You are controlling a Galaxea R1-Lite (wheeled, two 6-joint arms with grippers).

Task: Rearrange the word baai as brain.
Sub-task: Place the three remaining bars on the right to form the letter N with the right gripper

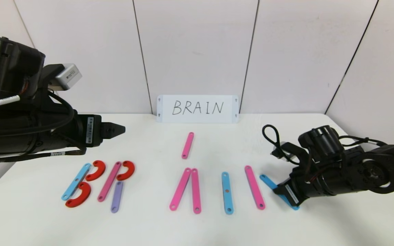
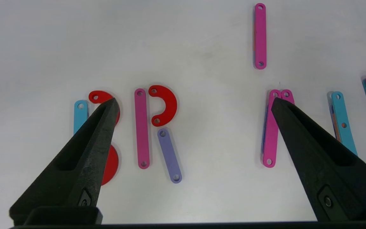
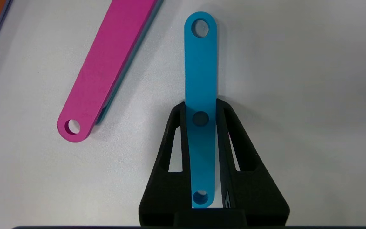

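White wall panels back a white surface [image 1: 197,229], with a white card [image 1: 197,108] handwritten BRAIN propped against the wall at the far edge.

On the robot's left, the left arm is raised over the surface's left side, well above the pieces; its left end effector [image 2: 194,103] has its fingers spread wide and holds nothing. On the right, the right arm reaches low to the surface, and the right end effector [image 3: 201,106] is pressed together on a light-blue strip [image 3: 200,73], pinching its flat edges near the middle hole. That strip lies slanted at the right end of the row, just beside a long pink strip [image 1: 254,187] and apart from it.

Laid out from left to right across the near part of the surface: a B made of a light-blue bar [image 1: 76,181] with two red curves [image 1: 96,170] beside it; an R made of a pink bar [image 1: 109,181], a red curve [image 1: 126,170] at its top and a purple strip [image 1: 116,196] as its leg; two pink strips [image 1: 186,190] meeting at their tops in a peak; and a single upright light-blue piece [image 1: 227,192].

Farther back, toward the card, a shorter pink strip [image 1: 187,145] lies alone above the peak.
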